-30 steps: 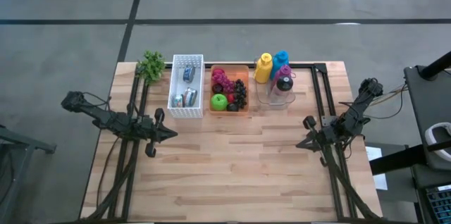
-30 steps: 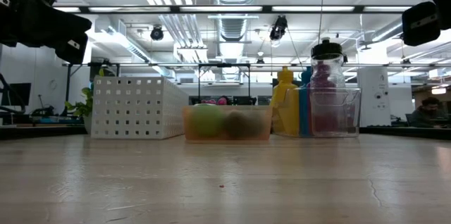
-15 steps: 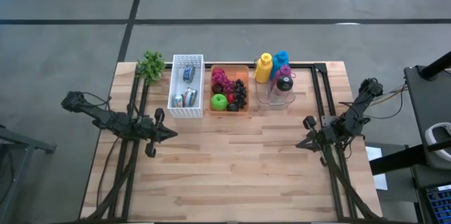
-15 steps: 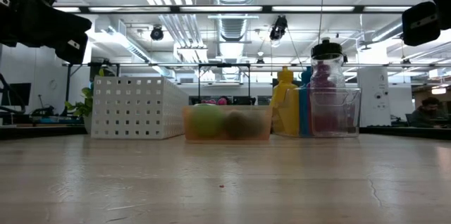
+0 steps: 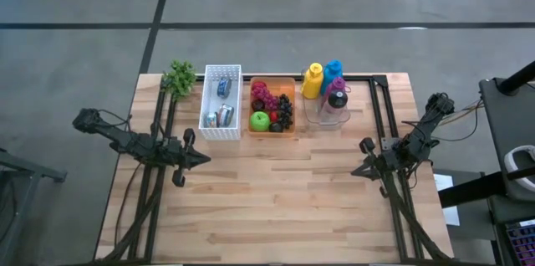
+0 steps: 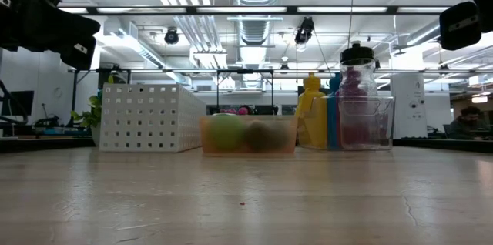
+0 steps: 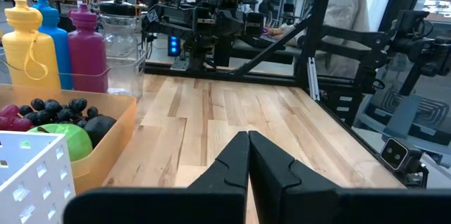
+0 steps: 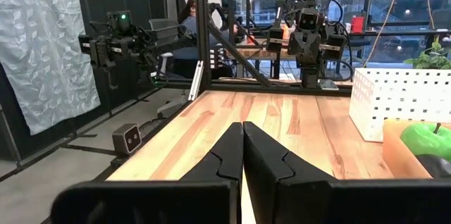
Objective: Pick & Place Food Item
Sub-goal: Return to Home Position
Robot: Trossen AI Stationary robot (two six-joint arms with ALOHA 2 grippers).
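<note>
An orange bin [image 5: 272,107] at the table's far middle holds a green apple [image 5: 260,120], dark grapes [image 5: 285,111] and pink-red fruit [image 5: 262,93]. The apple [image 7: 62,138] also shows in the left wrist view. My left gripper [image 5: 203,159] stands shut at the table's left, level, holding nothing, near of the bin. My right gripper [image 5: 354,171] stands shut at the right, also holding nothing. Their shut fingers show in the wrist views, the left gripper [image 7: 248,139] and the right gripper [image 8: 243,129].
A white perforated basket [image 5: 221,101] with cans stands left of the bin. A clear container [image 5: 328,103] with yellow, blue and magenta bottles stands right of it. A small green plant [image 5: 179,77] sits at the far left corner. Bare wood [image 5: 276,191] lies between the arms.
</note>
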